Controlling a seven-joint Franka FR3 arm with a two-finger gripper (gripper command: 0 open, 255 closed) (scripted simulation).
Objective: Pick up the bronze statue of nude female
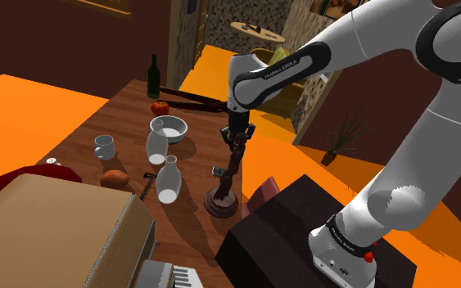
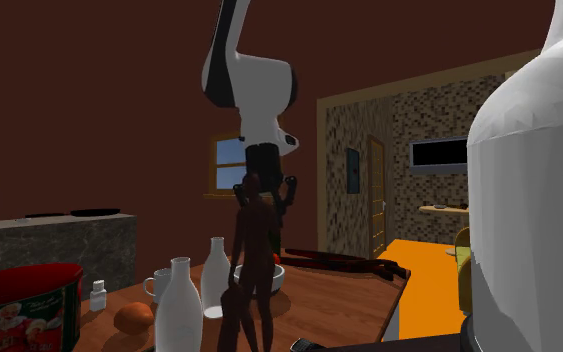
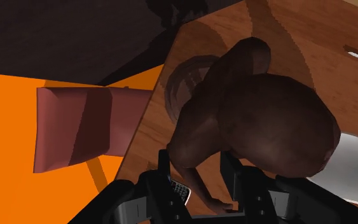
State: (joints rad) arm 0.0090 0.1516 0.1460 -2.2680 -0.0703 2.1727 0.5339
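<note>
Noted gripper (image 1: 238, 136) clamped high on statue (image 1: 228, 173), about head and shoulders; found statue upright on table (image 1: 122, 106), near edge by stand (image 1: 302, 233); expect swing or slip on lifting, given hold far above base; could strike white bottle (image 1: 168, 182) alongside.

The white arm (image 1: 417, 139) rises from its base (image 1: 339, 241) at the shoulder view's lower right. It bends at a dark-jointed elbow (image 1: 458, 33) by the top edge, then reaches to the left and slightly downward in one long white link. At the end of that link the wrist (image 1: 257, 82) turns straight down, so the black gripper (image 1: 238, 139) hangs vertically and points downward. In the second exterior view the same wrist comes down from the top edge, with its white housing above the black gripper, which stands upright near the middle of the picture.
</note>
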